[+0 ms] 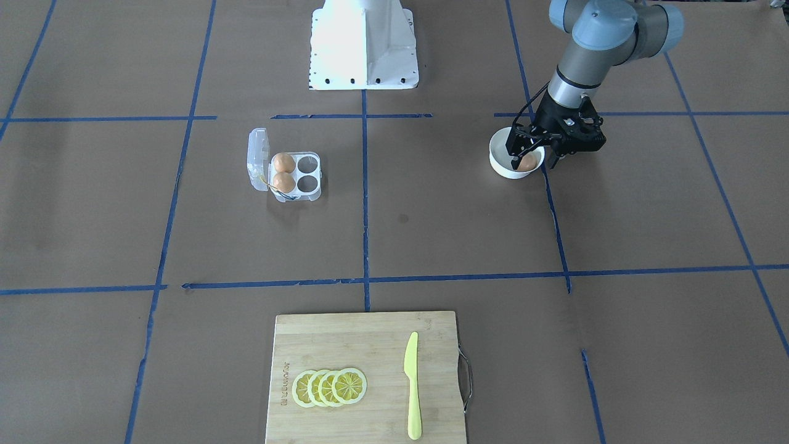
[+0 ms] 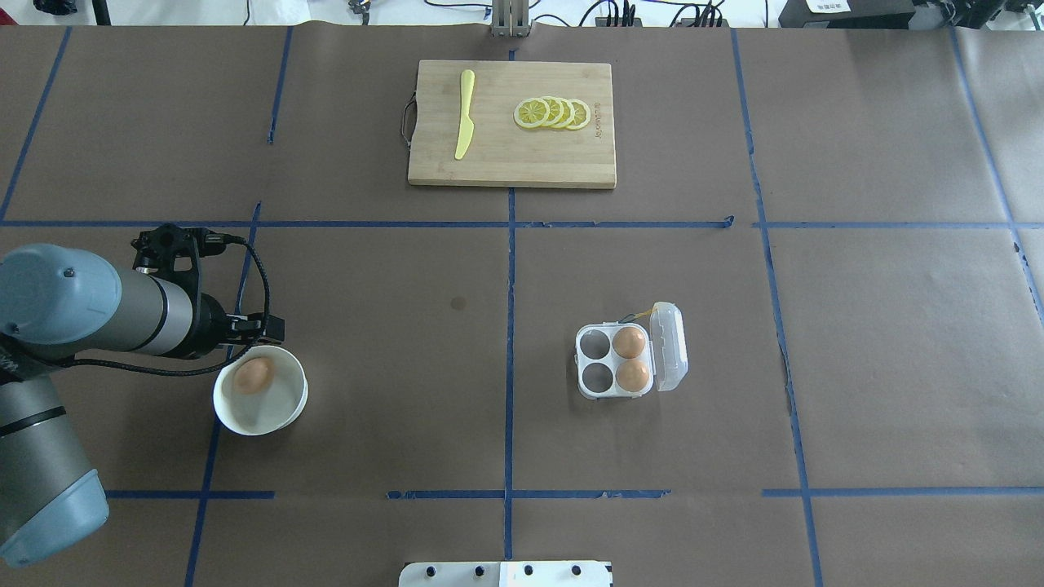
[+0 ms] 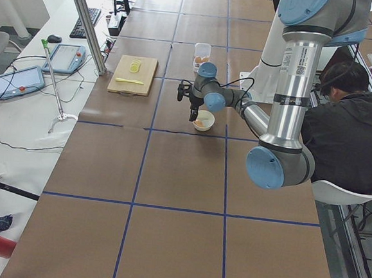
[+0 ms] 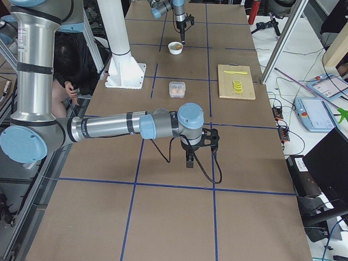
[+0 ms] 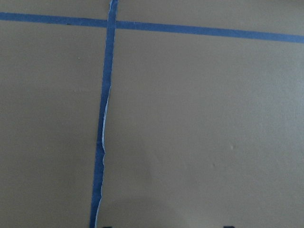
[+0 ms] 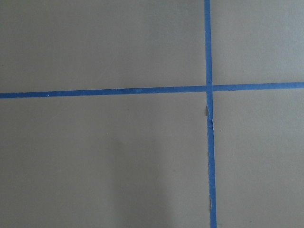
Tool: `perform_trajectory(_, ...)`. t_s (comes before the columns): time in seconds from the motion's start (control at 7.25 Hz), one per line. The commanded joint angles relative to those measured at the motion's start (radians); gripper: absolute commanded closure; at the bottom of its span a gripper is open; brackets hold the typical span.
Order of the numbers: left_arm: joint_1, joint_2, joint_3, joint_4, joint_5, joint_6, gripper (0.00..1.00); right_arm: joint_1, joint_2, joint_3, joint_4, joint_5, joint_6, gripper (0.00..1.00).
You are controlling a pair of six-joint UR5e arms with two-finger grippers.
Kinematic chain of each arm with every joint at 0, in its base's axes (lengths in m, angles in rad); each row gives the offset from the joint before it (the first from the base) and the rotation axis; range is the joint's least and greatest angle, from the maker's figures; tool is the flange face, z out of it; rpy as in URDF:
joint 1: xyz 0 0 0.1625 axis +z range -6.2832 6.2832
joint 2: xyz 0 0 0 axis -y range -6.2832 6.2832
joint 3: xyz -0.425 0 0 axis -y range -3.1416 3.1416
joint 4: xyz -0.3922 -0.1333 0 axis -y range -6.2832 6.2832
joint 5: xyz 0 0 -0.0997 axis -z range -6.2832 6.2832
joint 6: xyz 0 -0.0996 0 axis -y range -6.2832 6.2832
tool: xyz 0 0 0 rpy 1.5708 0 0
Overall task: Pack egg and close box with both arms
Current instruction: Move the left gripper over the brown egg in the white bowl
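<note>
brown eggs (image 2: pixel 629 342) fill two of the box's (image 2: pixel 594 343) four cups, lid (image 2: pixel 670 346) open. third egg (image 2: pixel 254 375) lies in the white bowl (image 2: pixel 273 412), well off at the box's nine o'clock seen overhead. left gripper (image 1: pixel 532 154) hovers over it, spread and empty. packing and closing remain.

The only lettering on the table is a short brand mark (image 1: pixel 285 383) burnt into the bamboo cutting board (image 1: pixel 370 345), running along one short edge beside the lemon slices (image 1: pixel 330 386). Its letters are too small and blurred to make out. Nothing else carries legible text, numbers or signs.
</note>
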Motion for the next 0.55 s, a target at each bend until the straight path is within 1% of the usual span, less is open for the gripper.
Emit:
perform_trajectory(0.0,0.027,0.0,0.002,0.017,0.0,-0.002,0.18,0.001,-0.001,0.0,0.0,0.0,0.0,0.0)
perform_trajectory(0.41,0.053,0.0,0.001,0.031,-0.002,-0.002,0.18,0.001,-0.003,-0.002,0.0,-0.003,0.0,0.0)
